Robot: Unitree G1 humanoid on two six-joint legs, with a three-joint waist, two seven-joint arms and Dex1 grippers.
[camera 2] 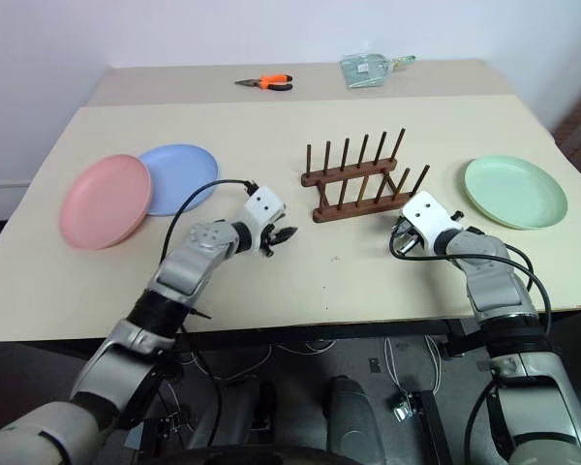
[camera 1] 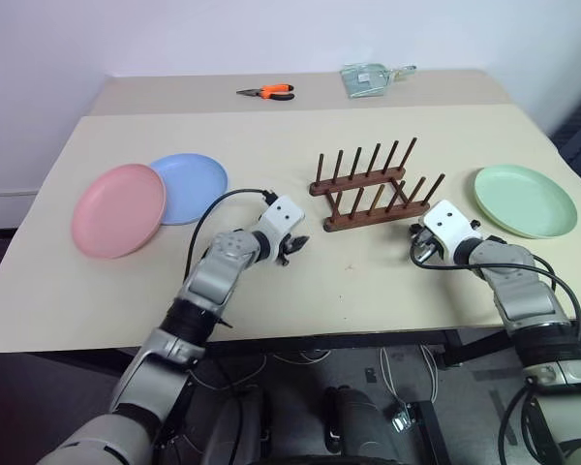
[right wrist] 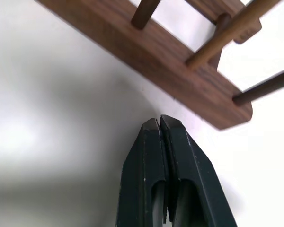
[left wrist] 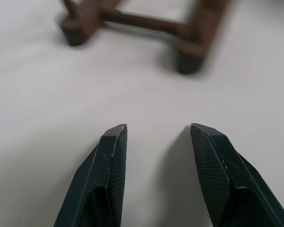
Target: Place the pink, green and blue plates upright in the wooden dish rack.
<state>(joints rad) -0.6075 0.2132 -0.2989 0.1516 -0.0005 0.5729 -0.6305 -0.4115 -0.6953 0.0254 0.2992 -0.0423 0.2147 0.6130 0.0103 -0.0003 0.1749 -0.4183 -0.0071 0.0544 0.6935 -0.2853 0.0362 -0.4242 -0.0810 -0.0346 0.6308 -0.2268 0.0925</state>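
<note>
Left claw (camera 1: 292, 248) is hovering low over the beige tabletop (camera 1: 368, 281) with its two black fingers (left wrist: 109, 156) spread apart and nothing between them. It points toward the near-left end of the wooden dish rack (camera 1: 368, 189), which sits just ahead of it and a bit to its right, not touching. In the left wrist view you can see the rack's low base blurred, just past the fingertips, with bare tabletop between.

Right claw (right wrist: 159, 124) has its fingers pressed tight together, holding nothing. Its tip is right up against the near rail of the rack, close to that rail's right end. Can't tell if it actually touches the wood or just sits a hair off it.

Plates: the pink plate (camera 1: 118, 209) and blue plate (camera 1: 189, 186) lie flat well off to the left of the left claw, with the pink one overlapping the blue one's left edge. The green plate (camera 1: 525, 200) lies flat to the right of the right claw and a little further back, near it but apart. The rack's pegs are all empty.

Way past the rack, at the far side of the tabletop, there's a pair of orange-handled pliers (camera 1: 268, 92) and a clear packet (camera 1: 365, 79).
</note>
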